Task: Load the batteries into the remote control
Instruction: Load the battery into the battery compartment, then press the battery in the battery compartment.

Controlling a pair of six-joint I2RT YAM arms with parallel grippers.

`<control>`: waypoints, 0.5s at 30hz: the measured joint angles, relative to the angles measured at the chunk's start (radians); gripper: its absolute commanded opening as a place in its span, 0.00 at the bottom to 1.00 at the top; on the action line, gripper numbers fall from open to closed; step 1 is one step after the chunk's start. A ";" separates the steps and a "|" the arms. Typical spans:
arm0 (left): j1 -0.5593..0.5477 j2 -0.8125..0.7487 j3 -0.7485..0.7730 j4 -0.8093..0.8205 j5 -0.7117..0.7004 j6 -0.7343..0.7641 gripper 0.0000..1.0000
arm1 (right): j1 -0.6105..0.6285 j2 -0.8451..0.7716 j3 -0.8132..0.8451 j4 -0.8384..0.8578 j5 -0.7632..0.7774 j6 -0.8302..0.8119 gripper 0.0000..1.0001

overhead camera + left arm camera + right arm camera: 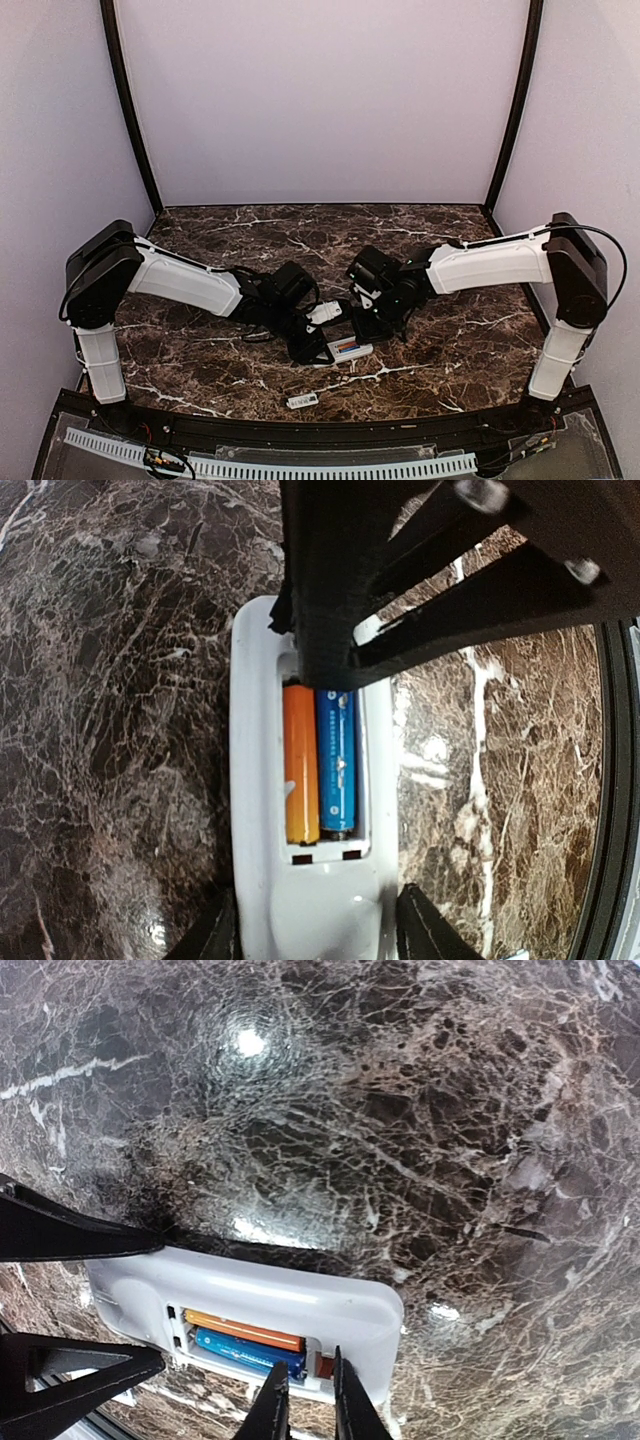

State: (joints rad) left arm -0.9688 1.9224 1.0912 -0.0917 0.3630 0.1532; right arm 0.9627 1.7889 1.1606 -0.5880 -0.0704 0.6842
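L end effector (pixel 318 942) pinches remote control (pixel 255 780). R end effector (pixel 310 1400), tips slightly apart, empty, sits at end of batteries (pixel 245 1345), both lengthwise in remote.

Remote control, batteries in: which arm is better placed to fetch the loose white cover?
Probably right: the left claw clamps the slim white plastic remote control, while the right claw holds nothing.

Marble table (pixel 450 340) with remote control (pixel 350 349), small white cover (pixel 302 400)

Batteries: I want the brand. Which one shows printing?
The blue battery: white lettering runs along it; the orange battery beside it in the remote control shows none.
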 measured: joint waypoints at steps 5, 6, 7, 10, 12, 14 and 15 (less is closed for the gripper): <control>0.000 0.000 0.001 -0.005 0.000 0.000 0.28 | -0.005 -0.015 0.005 -0.017 -0.011 -0.016 0.03; 0.000 0.000 0.001 -0.006 0.000 0.000 0.28 | -0.008 -0.024 0.005 -0.014 -0.021 -0.016 0.00; 0.000 0.000 0.002 -0.008 0.000 0.000 0.28 | -0.012 -0.034 0.004 -0.007 -0.037 -0.016 0.00; 0.000 0.001 0.003 -0.011 0.000 0.000 0.28 | -0.029 -0.060 -0.016 0.047 -0.097 -0.014 0.00; 0.000 0.001 0.004 -0.012 0.000 0.000 0.28 | -0.040 -0.063 -0.039 0.092 -0.140 -0.010 0.00; 0.000 0.001 0.004 -0.013 0.000 0.000 0.28 | -0.047 -0.058 -0.059 0.120 -0.168 -0.005 0.00; 0.000 0.001 0.004 -0.013 0.000 0.000 0.28 | -0.050 -0.051 -0.066 0.131 -0.180 -0.002 0.00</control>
State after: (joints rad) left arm -0.9688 1.9236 1.0954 -0.1043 0.3626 0.1532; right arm 0.9127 1.7382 1.0950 -0.4572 -0.2504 0.6819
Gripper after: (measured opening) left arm 0.486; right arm 0.004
